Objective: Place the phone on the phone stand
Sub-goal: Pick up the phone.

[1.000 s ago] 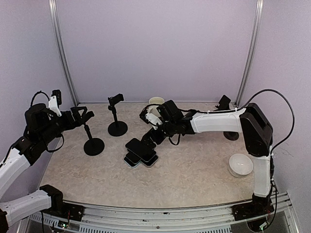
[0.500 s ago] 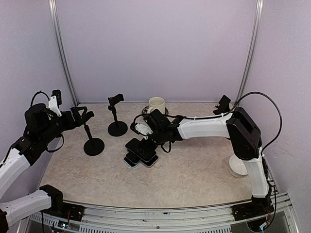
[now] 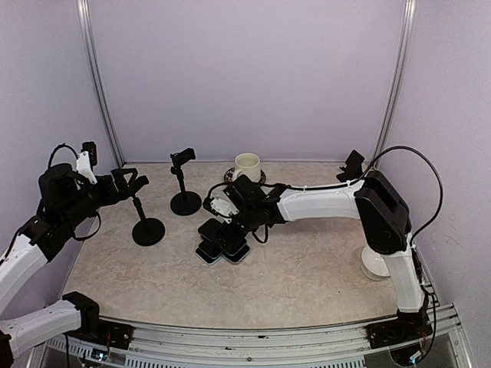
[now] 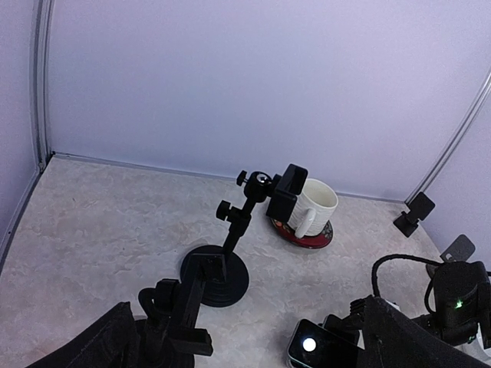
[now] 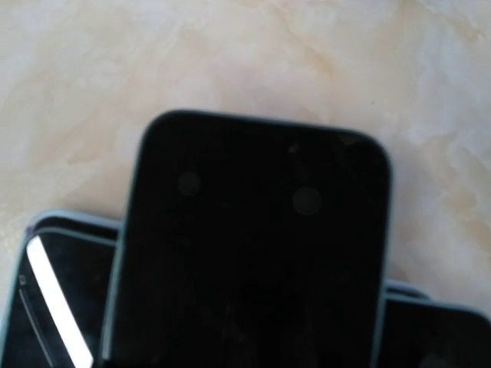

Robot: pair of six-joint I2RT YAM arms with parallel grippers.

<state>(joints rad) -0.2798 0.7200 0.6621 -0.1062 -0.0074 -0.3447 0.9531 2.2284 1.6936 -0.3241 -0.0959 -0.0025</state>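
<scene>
Several dark phones [image 3: 222,244] lie stacked crosswise on the table. My right gripper [image 3: 225,220] hangs low over the pile's far edge, jaws spread. In the right wrist view the top phone [image 5: 253,253] fills the picture, screen up, and no fingers show on it. Two black phone stands rise left of the pile, the nearer stand [image 3: 147,228] and the farther stand [image 3: 185,199]. My left gripper [image 3: 132,184] is open in the air beside the nearer stand's head. In the left wrist view its fingers [image 4: 418,337] frame the nearer stand [image 4: 180,310], the farther stand [image 4: 230,238] and a phone [image 4: 322,346].
A white mug [image 3: 247,165] on a red coaster stands at the back, behind the right arm. A white bowl [image 3: 374,263] sits at the right by the right arm's base. A small black stand [image 3: 354,162] is at the back right. Walls close in three sides.
My right arm has swung left and come down over the phone pile, uncovering the mug behind it. The left arm has not moved.
</scene>
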